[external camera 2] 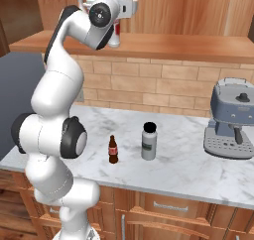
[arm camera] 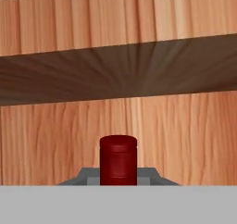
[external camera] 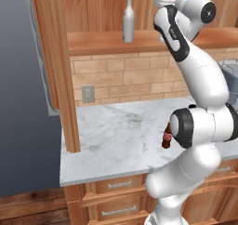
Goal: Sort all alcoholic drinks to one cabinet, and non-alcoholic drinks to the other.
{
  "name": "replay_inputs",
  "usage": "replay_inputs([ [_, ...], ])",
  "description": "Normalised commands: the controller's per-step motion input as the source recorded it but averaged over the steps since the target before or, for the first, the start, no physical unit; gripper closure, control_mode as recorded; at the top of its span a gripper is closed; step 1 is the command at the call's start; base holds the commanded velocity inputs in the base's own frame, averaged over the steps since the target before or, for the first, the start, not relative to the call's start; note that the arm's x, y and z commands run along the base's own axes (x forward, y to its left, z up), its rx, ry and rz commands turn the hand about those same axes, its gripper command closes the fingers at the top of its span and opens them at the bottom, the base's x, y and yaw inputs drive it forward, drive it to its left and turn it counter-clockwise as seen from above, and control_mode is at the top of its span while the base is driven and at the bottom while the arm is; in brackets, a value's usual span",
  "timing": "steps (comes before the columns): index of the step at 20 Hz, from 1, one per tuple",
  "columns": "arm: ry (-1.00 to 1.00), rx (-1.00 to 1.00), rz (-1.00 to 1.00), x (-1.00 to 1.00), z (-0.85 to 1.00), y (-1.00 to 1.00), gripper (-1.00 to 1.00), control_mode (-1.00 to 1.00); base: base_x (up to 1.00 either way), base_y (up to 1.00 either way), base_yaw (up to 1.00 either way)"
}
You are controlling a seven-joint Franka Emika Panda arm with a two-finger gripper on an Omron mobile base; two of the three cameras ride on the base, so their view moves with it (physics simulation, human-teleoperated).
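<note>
On the marble counter (external camera 2: pixel 198 164) the small cola bottle (external camera 2: pixel 113 150) stands upright, cap up, just left of the short grey black-capped bottle (external camera 2: pixel 149 141); in the left base view most of it shows beside the arm. Higher and farther, the gripper (external camera 2: pixel 117 30) is closed on the white bottle (external camera 2: pixel 116 35), held vertical at the cabinet shelf (external camera: pixel 107 42), its red cap (arm camera: pixel 118 159) upward and its body mostly hidden. The silver-grey bottle (external camera: pixel 128 20) stands upright on that shelf.
</note>
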Motion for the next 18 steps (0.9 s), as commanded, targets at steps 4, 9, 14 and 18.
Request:
replay_inputs([
  [4,0.00,0.02,0.00,0.42,-0.16,0.00,1.00,-1.00,0.00,0.00,0.00],
  [9,0.00,0.01,0.00,0.39,-0.10,-0.01,1.00,-1.00,0.00,0.00,0.00],
  [14,0.00,0.00,0.00,0.45,0.00,-0.02,1.00,-1.00,0.00,0.00,0.00],
  [18,0.00,0.00,0.00,0.32,0.00,-0.05,1.00,-1.00,0.00,0.00,0.00],
])
